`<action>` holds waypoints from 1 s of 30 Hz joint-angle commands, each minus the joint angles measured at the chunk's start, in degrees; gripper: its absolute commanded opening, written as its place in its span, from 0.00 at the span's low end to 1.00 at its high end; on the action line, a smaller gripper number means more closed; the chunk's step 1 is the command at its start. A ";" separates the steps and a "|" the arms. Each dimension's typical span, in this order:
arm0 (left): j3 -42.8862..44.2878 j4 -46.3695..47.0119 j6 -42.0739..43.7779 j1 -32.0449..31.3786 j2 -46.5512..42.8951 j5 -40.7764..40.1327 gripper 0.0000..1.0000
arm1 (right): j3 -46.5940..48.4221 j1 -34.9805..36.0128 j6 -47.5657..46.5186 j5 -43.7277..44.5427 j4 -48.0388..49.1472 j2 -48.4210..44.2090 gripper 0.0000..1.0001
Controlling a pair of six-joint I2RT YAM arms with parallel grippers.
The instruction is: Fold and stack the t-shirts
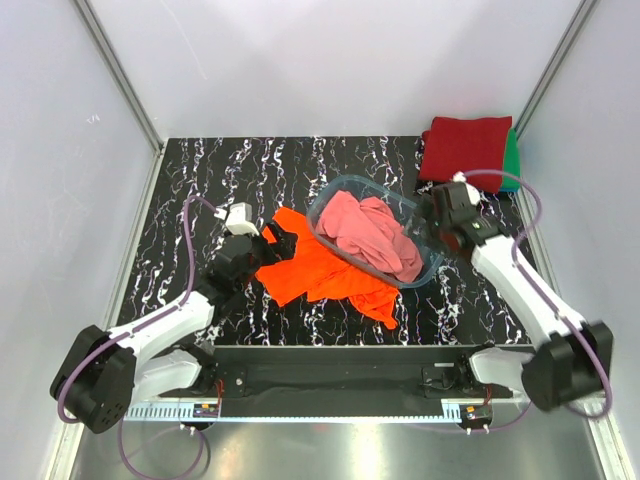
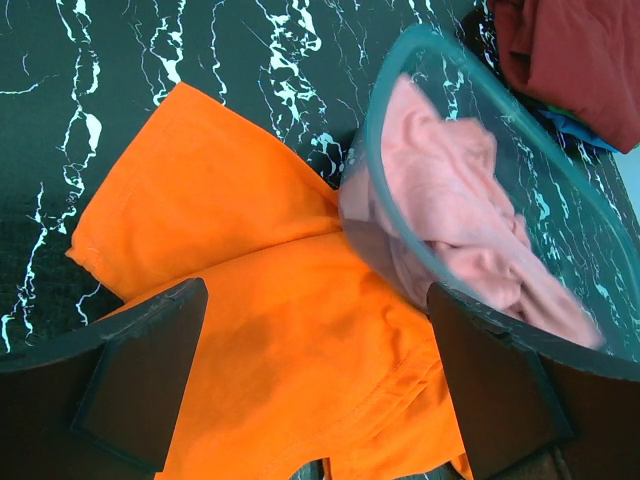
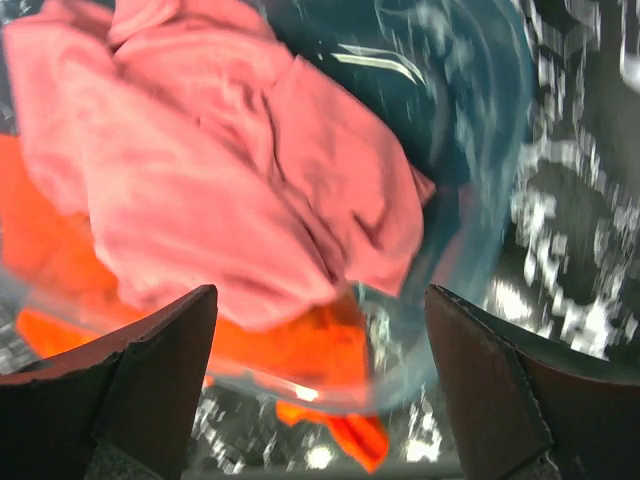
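Note:
The bright orange t-shirt lies spread on the table, partly under the blue-grey plastic tub. The salmon-pink t-shirt lies crumpled in the tub. A dark red folded shirt lies on a green one at the back right. My left gripper is open, just over the orange shirt's left part. My right gripper is open above the tub's right rim, over the pink shirt and tub.
The table is black marble-patterned with white walls around it. The tub sits tilted on the orange shirt. The folded stack shows in the left wrist view beyond the tub.

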 commanded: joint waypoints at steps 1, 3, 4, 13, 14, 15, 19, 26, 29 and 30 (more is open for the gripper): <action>-0.16 2.38 -0.42 0.34 -1.11 -1.40 0.99 | 6.02 0.61 -9.51 3.74 0.76 5.84 0.91; -0.16 2.46 -0.42 0.43 -1.11 -1.40 0.99 | 7.78 0.53 -10.91 6.20 1.02 6.89 0.92; -0.07 2.38 -0.42 0.35 -1.02 -1.31 0.99 | 8.05 0.53 -11.70 7.08 1.29 7.59 0.94; 0.37 2.20 -0.33 0.52 -0.41 -1.22 0.99 | 20.09 0.53 -32.26 3.13 8.48 22.88 0.99; 0.37 2.20 -0.33 0.43 -0.49 -1.13 0.99 | 20.70 0.44 -33.75 3.83 9.45 23.94 1.00; 0.37 2.20 -0.33 0.43 -0.58 -1.13 0.99 | 20.88 0.26 -37.08 3.58 10.68 24.90 1.00; 0.45 2.20 -0.42 0.52 -0.41 -1.13 0.99 | 21.31 -2.19 -44.04 -8.01 17.90 30.97 1.00; 0.98 2.03 -0.15 0.61 0.21 -0.96 0.99 | 29.23 -4.83 -48.97 -10.57 19.84 39.32 1.00; 1.33 1.94 -0.06 0.61 0.73 -0.78 0.99 | 31.16 -5.80 -50.73 -12.06 19.57 42.40 1.00; 1.42 1.94 0.02 0.61 0.65 -0.78 0.99 | 31.25 -6.32 -50.91 -12.16 19.57 43.27 1.00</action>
